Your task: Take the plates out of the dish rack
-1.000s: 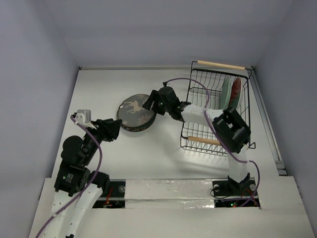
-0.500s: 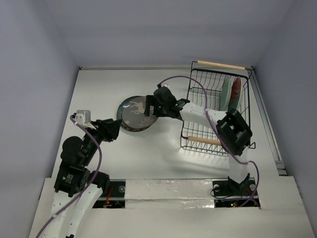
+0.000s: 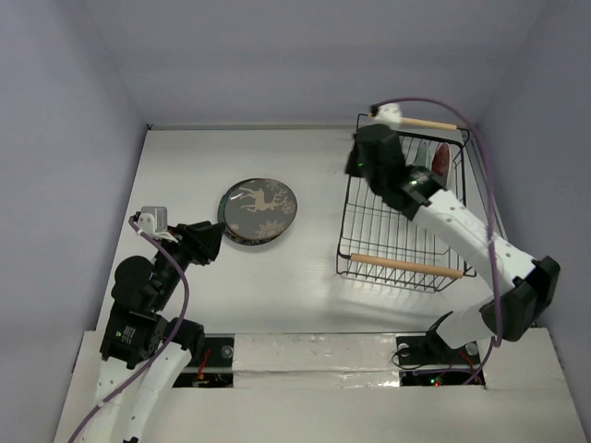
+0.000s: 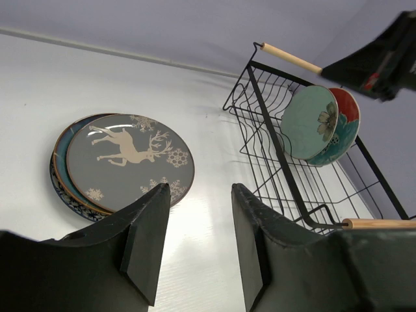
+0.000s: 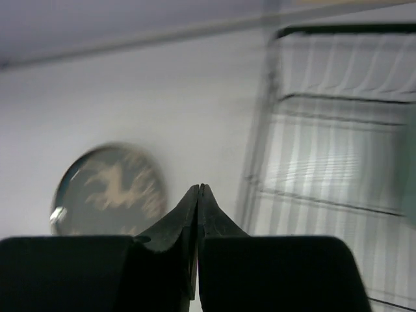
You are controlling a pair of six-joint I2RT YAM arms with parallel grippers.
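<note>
Hovering at dish rack (image 3: 406, 266): right end effector (image 5: 199, 190) | 2 plates (image 4: 312, 122) inside

A white bench (image 3: 185, 166)
We see pale purple walls (image 3: 65, 111) standing around three sides of it.

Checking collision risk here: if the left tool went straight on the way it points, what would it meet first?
Probably bare table between the deer plate and the dish rack; depth is unclear.
</note>
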